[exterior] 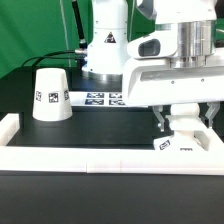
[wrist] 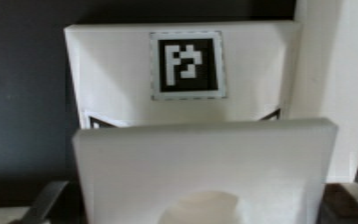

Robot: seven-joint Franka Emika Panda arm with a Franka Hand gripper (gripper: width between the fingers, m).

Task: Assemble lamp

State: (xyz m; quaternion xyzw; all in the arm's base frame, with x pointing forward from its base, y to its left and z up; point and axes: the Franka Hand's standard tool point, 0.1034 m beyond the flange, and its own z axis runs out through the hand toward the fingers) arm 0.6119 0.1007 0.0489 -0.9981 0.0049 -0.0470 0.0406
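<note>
Arm: you have the white Franka arm (exterior: 165, 45) standing at the exterior view's right, reaching straight down over the near edge of the black tabletop (exterior: 100, 125).

Gripper: the two-finger gripper (exterior: 185, 128) hangs low above the lamp base. Its black fingers (exterior: 160, 122) are spread wide, one to each side of the bulb. They press on both sides, so you are pinching it.

Bulb: the round white plastic bulb on a stem (exterior: 183, 121) stands upright between the fingers, right over the base. You cannot tell from either view how deep the stem sits.

Base: the flat square white plastic base with black-and-white tags (exterior: 178, 146) lies at the near right, pushed against the border rail. In the wrist view its tagged face (wrist: 190, 65) is sharp and centred.

Shade: the tapered white cup-shaped shade (exterior: 50, 95) stands wide mouth down at the far left, well apart from the base and bulb, with one tag facing you.

Marker board: the thin flat white marker board (exterior: 100, 98) lies on the table between the shade and the arm's foot.

Border rail: the low white border rail (exterior: 90, 157) runs along the near side and turns back at the left corner.

Wrist view: a blurred white block (wrist: 202, 160) fills the foreground. It is part of the bulb piece you are holding.
</note>
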